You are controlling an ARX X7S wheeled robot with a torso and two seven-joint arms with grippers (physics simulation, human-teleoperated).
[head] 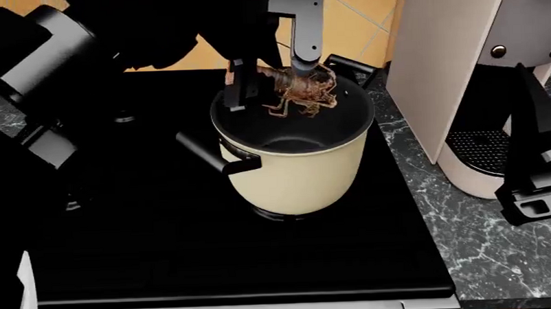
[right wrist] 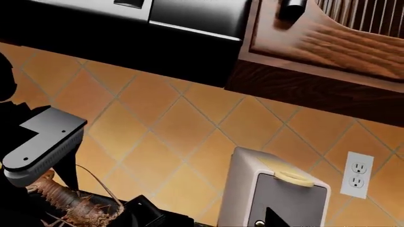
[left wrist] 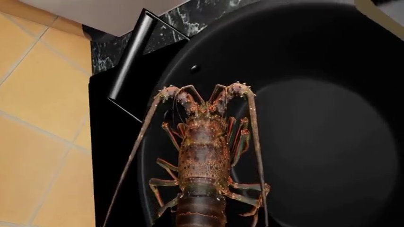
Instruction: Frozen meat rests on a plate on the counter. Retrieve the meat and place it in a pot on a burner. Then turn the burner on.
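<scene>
My left gripper [head: 273,75] is shut on the meat [head: 301,90], a reddish-brown lumpy piece with thin spiny legs. It holds the meat just over the far side of the opening of the cream pot [head: 299,164], which stands on the black cooktop [head: 168,234]. In the left wrist view the meat [left wrist: 203,161] hangs over the pot's black inside [left wrist: 322,142]. The right wrist view shows the meat [right wrist: 69,204] under a grey left finger [right wrist: 44,142]. The burner is hidden under the pot. The plate is out of view. My right gripper [head: 537,156] hangs at the right, empty.
A white coffee machine [head: 465,72] stands on the dark marble counter [head: 462,237] right of the cooktop, close to my right gripper. The pot's black handles [head: 207,153] stick out to the front left and the back. A tiled wall and a wooden cabinet [right wrist: 328,42] lie behind.
</scene>
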